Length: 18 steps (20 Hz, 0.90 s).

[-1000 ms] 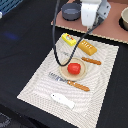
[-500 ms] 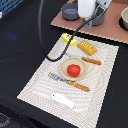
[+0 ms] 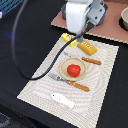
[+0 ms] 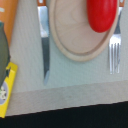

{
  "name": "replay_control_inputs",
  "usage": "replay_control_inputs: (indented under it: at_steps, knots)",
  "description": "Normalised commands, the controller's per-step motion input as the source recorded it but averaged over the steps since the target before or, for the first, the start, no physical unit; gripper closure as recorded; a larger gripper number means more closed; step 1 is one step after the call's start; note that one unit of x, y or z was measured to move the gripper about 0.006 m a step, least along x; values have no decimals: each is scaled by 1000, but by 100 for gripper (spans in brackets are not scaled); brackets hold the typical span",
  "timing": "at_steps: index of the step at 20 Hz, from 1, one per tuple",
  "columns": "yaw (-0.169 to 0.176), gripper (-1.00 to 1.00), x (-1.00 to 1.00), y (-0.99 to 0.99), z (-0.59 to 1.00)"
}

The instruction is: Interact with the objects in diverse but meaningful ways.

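Note:
A red tomato-like ball [image 3: 74,70] [image 4: 102,14] rests on the round tan plate [image 3: 64,71] [image 4: 70,40] in the middle of the striped mat. The orange ridged block [image 3: 88,48] [image 4: 7,12] lies at the mat's far end. The yellow packet [image 3: 67,39] [image 4: 6,90] sits at the far corner towards the exterior view's left. The white fish-like piece [image 3: 62,100] lies near the mat's front edge. My gripper [image 3: 81,36] hangs between the packet and the orange block. Its fingertips are not clear in either view, and nothing shows between them.
A knife [image 3: 91,61] [image 4: 44,45] and a fork [image 3: 70,83] [image 4: 115,50] with wooden handles flank the plate. The striped mat [image 3: 37,85] lies on a black table. A brown board [image 3: 112,31] with a grey pot [image 3: 123,17] is behind. A black cable [image 3: 20,45] loops over the exterior view's left.
The arm has come up and nearer, over the mat's far end. The toys and cutlery have stayed where they were.

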Motion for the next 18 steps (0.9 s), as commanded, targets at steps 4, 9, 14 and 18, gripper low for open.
replay_control_inputs:
  at_steps: [4, 9, 14, 18]
  knots:
    - [-5, -100, 292, -564, -169]
    - [16, -100, 561, -135, -248]
    - [32, -100, 491, -9, -313]
    - [11, -100, 368, -24, -411]
